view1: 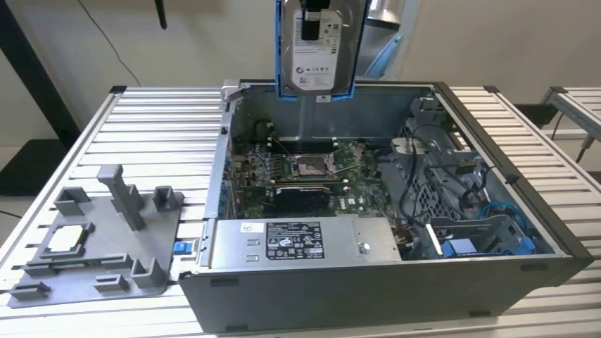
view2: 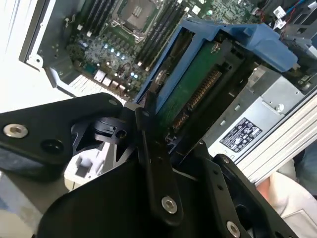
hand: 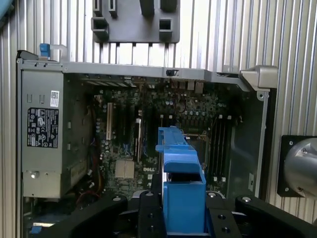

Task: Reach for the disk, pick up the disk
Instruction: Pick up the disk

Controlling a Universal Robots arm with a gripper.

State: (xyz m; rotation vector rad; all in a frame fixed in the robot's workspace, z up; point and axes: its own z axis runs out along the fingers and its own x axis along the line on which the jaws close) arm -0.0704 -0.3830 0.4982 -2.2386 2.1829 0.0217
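Observation:
The disk [view1: 316, 62], a silver drive with a white label in a blue bracket, hangs upright in the air above the back wall of the open computer case [view1: 488, 127]. My gripper [view1: 314, 22] is shut on its upper part, at the top of the exterior view. In the second wrist view the disk [view2: 198, 84] shows its green board side and blue frame, with the black fingers [view2: 148, 134] clamped on its two faces. The first wrist view has the disk's blue bracket edge [hand: 181, 173] standing between the gripper's black fingers [hand: 148, 208], high over the motherboard.
Inside the case lie the motherboard [view1: 300, 169], a grey power-supply box [view1: 300, 243] at the front and a drive cage with cables [view1: 460, 211] on the exterior view's right. A grey fixture [view1: 103, 239] holding a small square chip [view1: 64, 241] rests on the slatted table [view1: 160, 120].

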